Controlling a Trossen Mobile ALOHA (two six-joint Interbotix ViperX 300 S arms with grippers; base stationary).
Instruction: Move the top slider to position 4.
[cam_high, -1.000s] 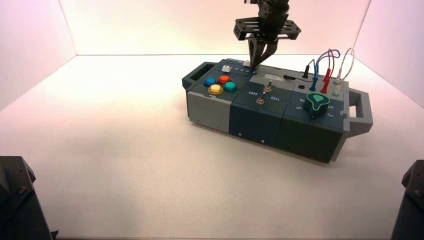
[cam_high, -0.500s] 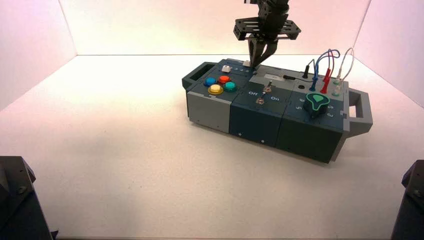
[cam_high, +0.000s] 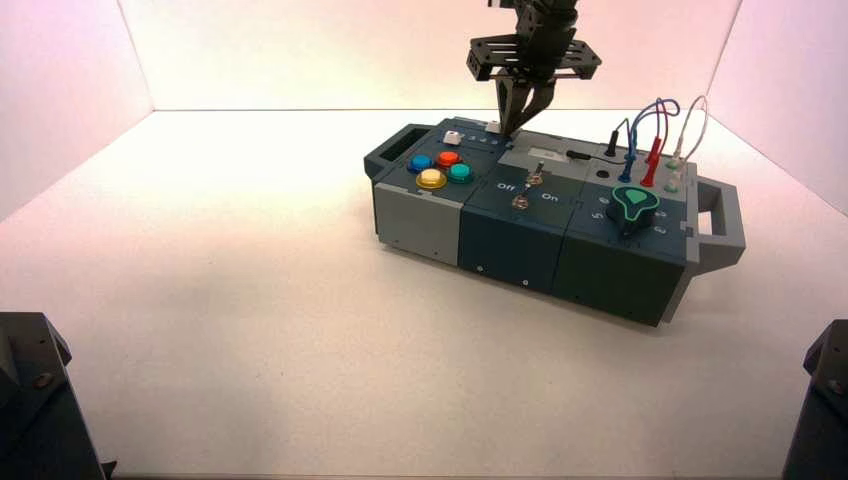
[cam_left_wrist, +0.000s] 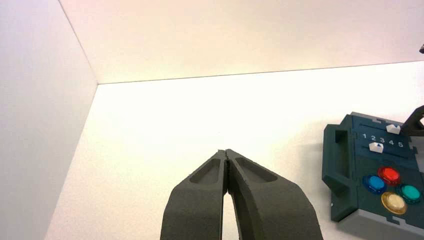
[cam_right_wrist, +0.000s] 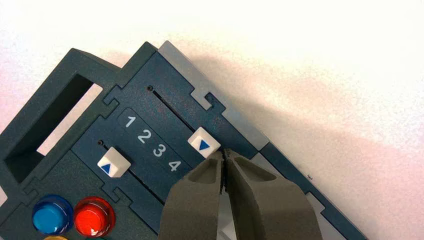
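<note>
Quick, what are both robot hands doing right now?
Left hand: closed, holding nothing.
Right hand: closed, empty, tips beside the white top slider knob with a blue triangle.

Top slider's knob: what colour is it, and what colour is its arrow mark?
The knob is white, its arrow blue; the right wrist view shows it best.

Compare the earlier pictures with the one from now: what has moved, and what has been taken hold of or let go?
Nothing has visibly changed. The right hand is at the top slider, on the box's far side, as before. The left hand stays parked at the left.
</note>
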